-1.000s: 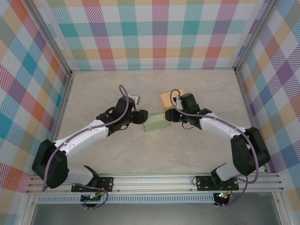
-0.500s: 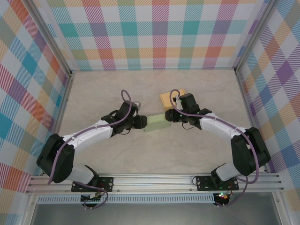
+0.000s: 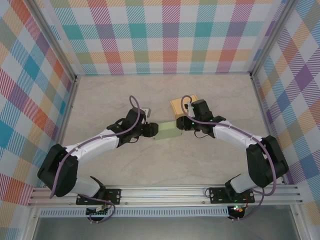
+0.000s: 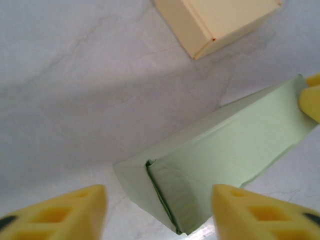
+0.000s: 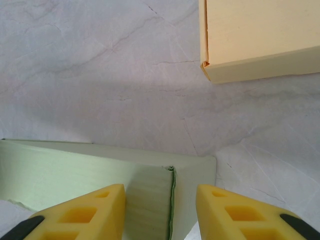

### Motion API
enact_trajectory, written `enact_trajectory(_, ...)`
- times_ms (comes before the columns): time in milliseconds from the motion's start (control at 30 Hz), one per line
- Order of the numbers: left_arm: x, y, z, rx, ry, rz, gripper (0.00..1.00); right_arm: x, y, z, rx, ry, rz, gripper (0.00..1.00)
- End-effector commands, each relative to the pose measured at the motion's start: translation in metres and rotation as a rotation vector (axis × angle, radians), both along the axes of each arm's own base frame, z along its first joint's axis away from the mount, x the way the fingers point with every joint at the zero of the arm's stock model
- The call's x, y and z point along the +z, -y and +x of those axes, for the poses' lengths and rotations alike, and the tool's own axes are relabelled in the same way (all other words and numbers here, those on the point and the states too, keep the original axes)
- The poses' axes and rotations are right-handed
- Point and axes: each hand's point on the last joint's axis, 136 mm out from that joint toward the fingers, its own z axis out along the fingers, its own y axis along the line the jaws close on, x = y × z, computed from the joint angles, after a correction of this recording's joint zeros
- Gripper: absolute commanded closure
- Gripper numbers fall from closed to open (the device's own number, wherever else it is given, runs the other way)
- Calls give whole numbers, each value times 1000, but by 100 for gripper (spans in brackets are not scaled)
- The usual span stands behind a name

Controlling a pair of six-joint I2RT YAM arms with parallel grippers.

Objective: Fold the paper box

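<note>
Box (image 3: 167, 131) lies on the counter (image 3: 165, 165) just on the near side of the tan box (image 3: 181, 105), not touching it. One long side faces the tan box, the right end nearer to it.

Progress, my read: nearly done. The body is already a closed oblong. The end far from the tan box has its flap (image 4: 172, 192) tucked in, with a dark seam down one edge and a slight outward bulge. The end nearest the tan box also looks tucked, with a thin seam showing in the right wrist view. What's left is probably seating both flaps flush.

Left claw (image 3: 150, 129) is at the far end, fingers (image 4: 65, 212) apart and straddling the flap, with a gap on one side, so no clamp. Right claw (image 3: 181, 123) is at the end nearest the tan box, fingers (image 5: 80, 215) partly apart over it. I can't tell if it pinches or just rests.

Materials: the box is thin pale-green card, matte, with crisp creases. The flap face is faintly ribbed. The tan box is similar card, closed, with sharp corners. The counter is smooth with a grey marble pattern. The fingers are yellow blocks with cutouts.
</note>
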Motion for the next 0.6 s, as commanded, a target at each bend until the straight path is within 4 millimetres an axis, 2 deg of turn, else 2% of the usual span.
enact_trajectory(0,49,2,7,-115,230,19,25,-23,16,-16,2,-82,-95,58)
enact_trajectory(67,63,11,6,-247,349,68,21,-21,16,-15,1,-80,-96,58)
enact_trajectory(133,65,22,-1,-409,449,134,16,-19,15,-14,2,-77,-95,58)
enact_trajectory(233,49,32,-9,-626,562,252,14,-17,14,-14,4,-79,-91,58)
enact_trajectory(400,11,31,3,-754,574,447,14,-15,15,-15,-1,-80,-90,58)
enact_trajectory(567,1,44,8,-837,572,451,13,-16,16,-17,-1,-85,-92,58)
